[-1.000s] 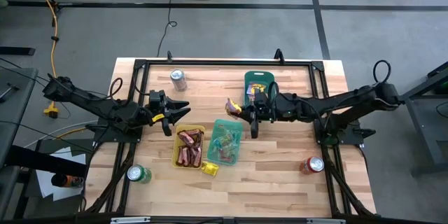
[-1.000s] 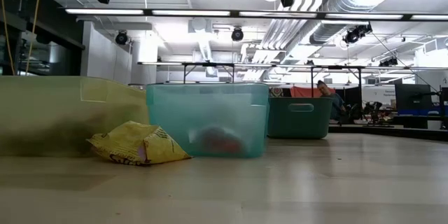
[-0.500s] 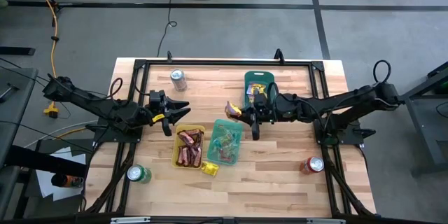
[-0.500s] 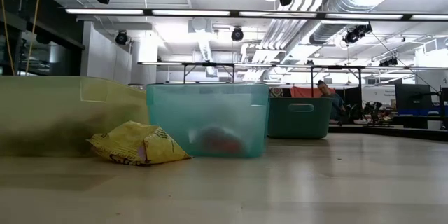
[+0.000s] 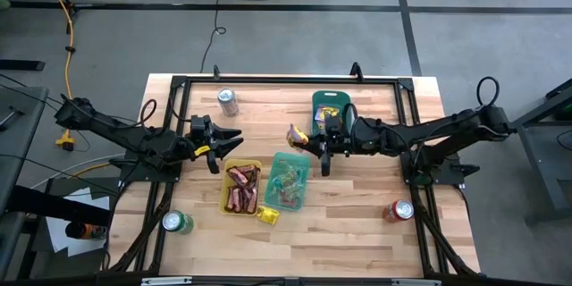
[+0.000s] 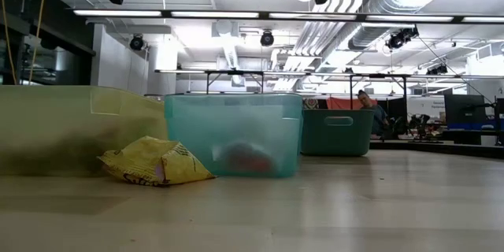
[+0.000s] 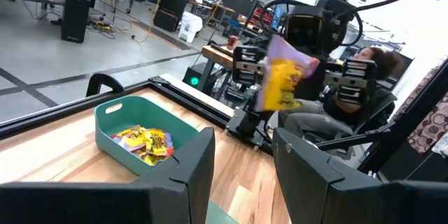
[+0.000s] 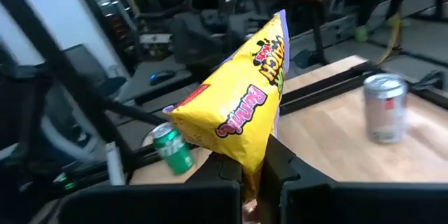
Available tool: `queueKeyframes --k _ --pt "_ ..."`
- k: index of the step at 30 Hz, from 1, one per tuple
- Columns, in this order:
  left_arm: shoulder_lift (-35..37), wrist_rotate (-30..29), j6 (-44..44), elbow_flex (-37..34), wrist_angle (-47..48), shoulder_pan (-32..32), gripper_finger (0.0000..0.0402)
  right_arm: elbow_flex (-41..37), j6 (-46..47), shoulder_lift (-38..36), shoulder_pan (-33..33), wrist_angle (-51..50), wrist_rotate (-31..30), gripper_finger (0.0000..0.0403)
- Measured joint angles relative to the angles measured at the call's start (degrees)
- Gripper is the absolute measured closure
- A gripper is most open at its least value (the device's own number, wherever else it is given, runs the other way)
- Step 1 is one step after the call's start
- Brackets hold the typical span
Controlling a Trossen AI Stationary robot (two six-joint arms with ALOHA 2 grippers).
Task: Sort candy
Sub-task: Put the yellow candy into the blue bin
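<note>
High view, right tool (image 5: 310,140): it is clenching a yellow packet (image 5: 296,135), holding it up over the table (image 5: 357,223) beside the dark green tray (image 5: 328,98) and straight above the teal tray (image 5: 288,181).
High view, left tool (image 5: 223,143): it is hanging partly open with nothing between its fingers, just beside the yellow tray (image 5: 240,188) (the one carrying the red-brown bars (image 5: 241,189)).
High view, loose candy: a second yellow packet (image 5: 268,215) is lying on the table well below both tools, touching the yellow tray's lower corner.
High view, cans: a silver can (image 5: 228,101) is standing behind the left tool, a green can (image 5: 176,222) and a red can (image 5: 399,211) near the table's front corners.
Low view: the second yellow packet (image 6: 155,162) is lying crumpled on the table between the yellow tray (image 6: 71,126) and the teal tray (image 6: 234,134), with the dark green tray (image 6: 336,131) farther back; both tools are hanging at the top edge, too cut off to tell their fingers.
Left wrist view: the left tool's fingers (image 7: 196,161) are standing apart, empty; ahead, the dark green tray (image 7: 115,126) is holding yellow packets (image 7: 143,142), and the right tool (image 7: 294,66) is gripping its yellow packet (image 7: 283,84) in the air.
Right wrist view: the yellow packet (image 8: 234,119) is sticking up, pinched at its lower end by the right tool (image 8: 255,171); the silver can (image 8: 386,108) and the green can (image 8: 171,150) are standing beyond it.
</note>
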State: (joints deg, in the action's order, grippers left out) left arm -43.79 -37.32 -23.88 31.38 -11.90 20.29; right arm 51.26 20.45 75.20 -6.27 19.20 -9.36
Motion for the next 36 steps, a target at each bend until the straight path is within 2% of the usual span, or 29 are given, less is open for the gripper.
queueKeyframes --k 4,7,11,14,19,22,26,28,36 --pt "0.0 0.0 0.0 0.0 0.0 0.0 0.0271 0.0 -0.6 -0.7 2.2 -1.6 -5.7 0.0402" --pt "0.0 0.0 0.0 0.0 0.0 0.0 0.0271 0.1 0.3 -2.6 4.4 -7.7 -13.3 0.0402" --pt "0.0 0.0 0.0 0.0 0.0 0.0 0.0271 0.1 5.9 -5.1 7.9 -23.8 -23.3 0.0402" --pt "0.0 -0.2 -0.1 0.0 0.0 0.0 0.0271 0.1 14.3 -5.5 11.4 -37.9 -26.5 0.0402" --pt "0.0 -0.8 -0.1 0.0 0.0 0.0 0.0271 0.0 27.2 -3.6 17.6 -51.6 -25.4 0.0390" --pt "0.0 -0.8 -0.2 0.0 0.0 0.0 0.0271 0.0 28.6 -1.9 21.0 -50.0 -21.7 0.0380" --pt "0.0 -0.9 -1.6 0.0 0.1 0.0 0.0271 0.0 26.0 1.2 24.4 -42.5 -13.8 0.0363" --pt "0.0 -0.9 -1.6 0.0 0.2 0.0 0.0271 0.0 25.6 2.6 25.4 -41.4 -12.6 0.0348" --pt "0.0 -0.9 -1.5 0.0 0.3 0.0 0.0271 0.0 25.6 4.0 27.8 -43.4 -9.6 0.0243"
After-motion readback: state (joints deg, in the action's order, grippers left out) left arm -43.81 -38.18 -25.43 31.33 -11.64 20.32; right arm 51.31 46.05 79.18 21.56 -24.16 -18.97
